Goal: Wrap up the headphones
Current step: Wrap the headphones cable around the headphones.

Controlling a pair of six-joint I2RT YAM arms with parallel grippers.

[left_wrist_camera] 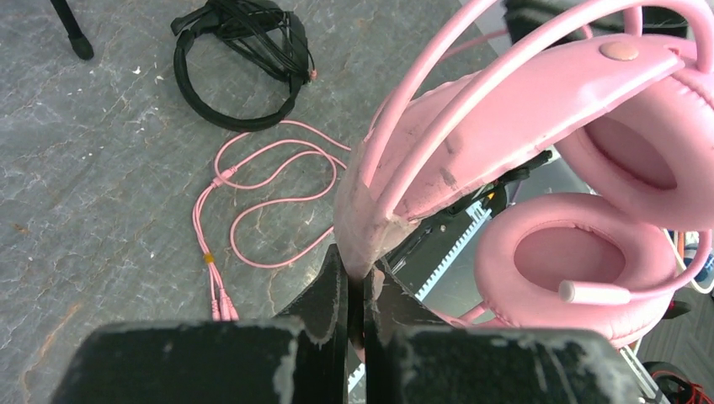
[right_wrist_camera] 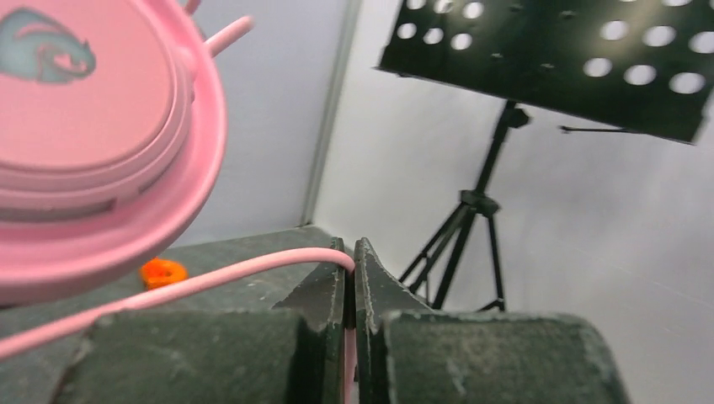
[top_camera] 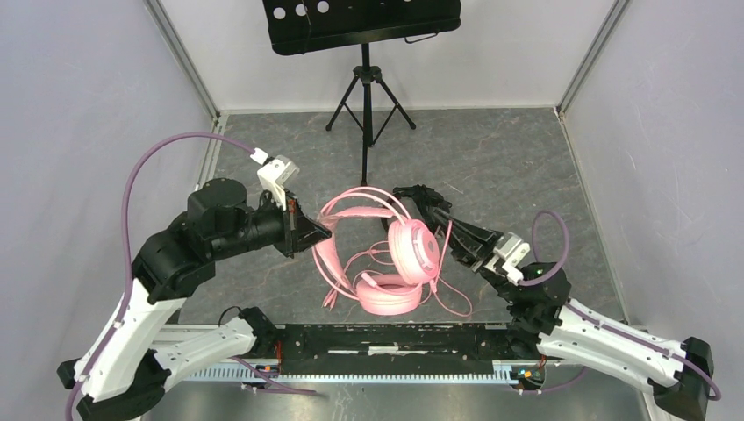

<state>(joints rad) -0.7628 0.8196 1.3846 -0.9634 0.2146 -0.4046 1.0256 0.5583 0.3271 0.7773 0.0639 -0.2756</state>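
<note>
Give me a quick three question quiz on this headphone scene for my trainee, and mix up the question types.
1. True or false: the left claw is shut on the padded headband of the pink headphones.
2. What does the right claw pinch? A) the pink cable B) an ear cup C) a tripod leg
3. Fill in: the pair lying free on the table is coloured ____.
Key: 1 true; 2 A; 3 black, meaning the black headphones.
</note>
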